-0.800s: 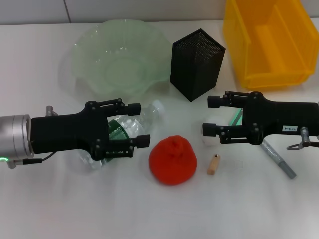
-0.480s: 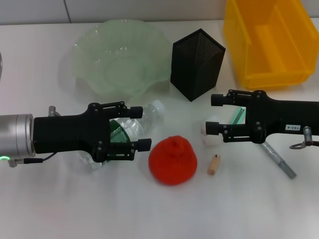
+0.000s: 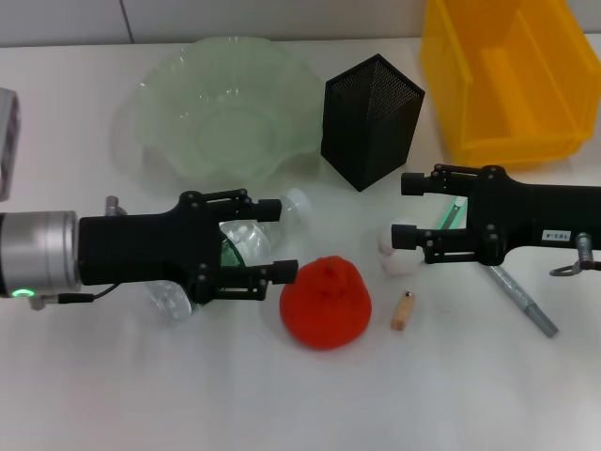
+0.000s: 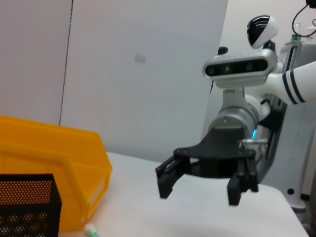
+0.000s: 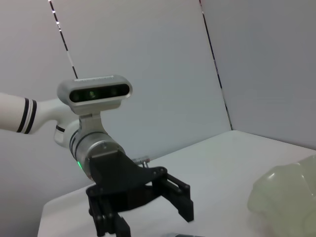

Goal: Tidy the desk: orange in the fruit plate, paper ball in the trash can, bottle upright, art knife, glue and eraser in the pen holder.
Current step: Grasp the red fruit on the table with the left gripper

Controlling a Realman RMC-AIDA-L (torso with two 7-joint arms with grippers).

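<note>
Left arm creeping in toward the orange

Since a moment ago the left end effector [image 3: 277,237], fingers spread wide over the lying bottle [image 3: 246,246], has slid closer to the orange [image 3: 325,302], still well above it, so I'd guess the fruit goes first. The right end effector [image 3: 407,209], also wide, pulled back a bit from the orange, beside the paper ball [image 3: 395,256]. The eraser [image 3: 403,311] sits just right of the orange; open tabletop [image 3: 300,404] in front.

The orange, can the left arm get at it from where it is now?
Probably yes. The left pincer is open just beside the orange, its lower finger still well above the fruit. Nothing lies between them; the lying bottle sits under the pincer, not in the way.
</note>
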